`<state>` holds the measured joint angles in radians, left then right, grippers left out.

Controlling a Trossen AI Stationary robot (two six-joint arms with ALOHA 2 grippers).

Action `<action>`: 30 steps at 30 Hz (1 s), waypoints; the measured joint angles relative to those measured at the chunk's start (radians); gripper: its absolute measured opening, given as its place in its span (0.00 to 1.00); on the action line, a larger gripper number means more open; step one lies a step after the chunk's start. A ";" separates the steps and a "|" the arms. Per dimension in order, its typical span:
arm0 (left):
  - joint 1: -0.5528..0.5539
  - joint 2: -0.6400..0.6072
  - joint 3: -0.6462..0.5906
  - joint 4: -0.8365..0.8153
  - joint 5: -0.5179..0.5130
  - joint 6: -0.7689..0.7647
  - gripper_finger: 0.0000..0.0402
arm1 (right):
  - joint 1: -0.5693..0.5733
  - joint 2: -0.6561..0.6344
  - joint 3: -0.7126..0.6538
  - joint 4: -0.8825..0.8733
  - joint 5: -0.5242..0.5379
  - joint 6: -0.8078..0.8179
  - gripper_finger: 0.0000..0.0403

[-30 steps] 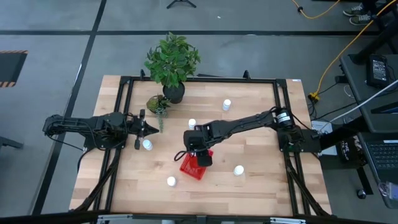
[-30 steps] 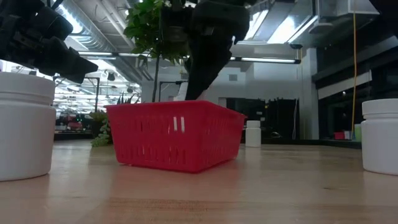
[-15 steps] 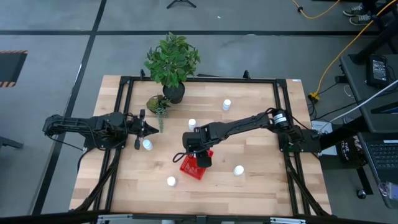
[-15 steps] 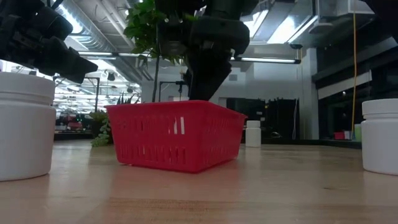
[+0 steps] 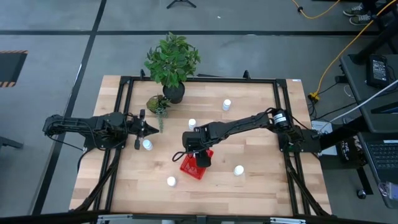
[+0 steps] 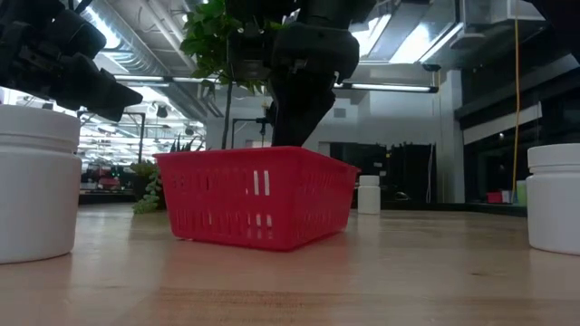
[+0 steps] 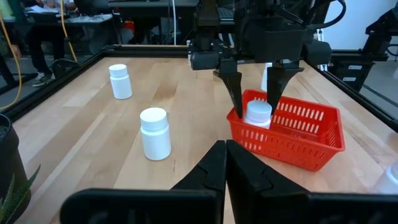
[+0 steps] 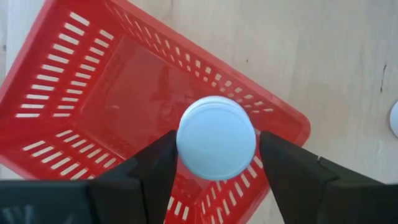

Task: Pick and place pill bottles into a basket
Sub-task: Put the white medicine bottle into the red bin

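Note:
My right gripper [image 5: 199,153] hangs over the red latticed basket [image 5: 194,167], its fingers on either side of a white pill bottle [image 7: 258,116] that stands at the basket's corner. My left gripper [image 5: 144,129] is shut and empty at the table's left, just on the far side of a bottle [image 5: 147,144] that stands upright on the wood. Other bottles stand upright at the far side [image 5: 226,104], mid-table [image 5: 192,124], near left [image 5: 171,182] and near right [image 5: 238,170]. My right gripper has let go of the bottle, its two fingers still on either side of the cap's rim and upper sides [image 8: 184,147]. The fingers [image 7: 236,93] come from above, pointing down. The bottle is upright, its lower part inside the basket. Whether its base touches the basket floor is hidden by the lattice wall.
A potted plant [image 5: 172,62] and a small succulent [image 5: 158,104] stand at the table's far left. A black frame rail [image 5: 199,79] runs around the table. In the low view, bottles stand close at the left [image 6: 36,181] and right [image 6: 553,195].
My right gripper has lowered slightly over the basket and let go of the bottle. More of the white bottle shows through the basket's lattice than a second ago, so it sits lower in the basket. My left arm has kept still.

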<state>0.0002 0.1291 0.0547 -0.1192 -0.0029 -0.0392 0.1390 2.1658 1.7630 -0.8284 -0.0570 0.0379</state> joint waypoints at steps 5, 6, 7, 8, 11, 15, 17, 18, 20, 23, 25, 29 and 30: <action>0.000 0.000 0.000 0.000 0.000 0.000 0.01 | 0.000 0.000 0.000 0.010 0.000 0.001 0.57; 0.000 0.000 0.000 0.000 0.000 0.000 0.01 | 0.000 0.000 0.000 0.016 0.000 0.001 0.57; 0.000 0.000 0.000 0.000 0.000 0.000 0.01 | 0.000 0.000 0.000 0.019 0.000 0.001 0.57; 0.000 0.000 0.000 0.000 0.000 0.000 0.01 | 0.000 0.000 0.005 0.012 0.000 0.002 0.57; 0.000 0.000 0.000 0.000 0.000 0.000 0.02 | 0.000 0.000 0.036 -0.013 0.001 0.006 0.57; 0.000 0.000 0.000 0.000 0.003 0.000 0.02 | 0.000 0.000 0.091 -0.050 0.002 0.010 0.57; 0.000 0.000 0.000 0.000 0.003 0.000 0.01 | 0.001 0.000 0.123 -0.067 0.002 0.012 0.57; 0.000 0.000 0.000 0.000 0.004 0.000 0.01 | 0.001 -0.001 0.136 -0.084 0.002 0.013 0.57; 0.000 0.000 0.000 0.000 0.004 0.000 0.02 | 0.002 -0.001 0.164 -0.136 0.002 0.023 0.57; 0.000 0.000 0.000 0.000 0.004 -0.001 0.02 | 0.002 -0.002 0.208 -0.221 0.006 0.059 0.57; 0.000 0.000 0.000 0.000 0.004 -0.003 0.03 | 0.002 -0.002 0.223 -0.284 0.029 0.090 0.57; 0.000 0.000 0.000 0.000 0.004 -0.009 0.04 | 0.002 -0.002 0.242 -0.416 0.066 0.159 0.57; 0.000 0.000 0.000 0.000 0.004 -0.017 0.04 | 0.002 -0.002 0.242 -0.451 0.079 0.172 0.57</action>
<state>0.0000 0.1289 0.0547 -0.1192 0.0013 -0.0564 0.1406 2.1635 2.0046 -1.2792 0.0222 0.2096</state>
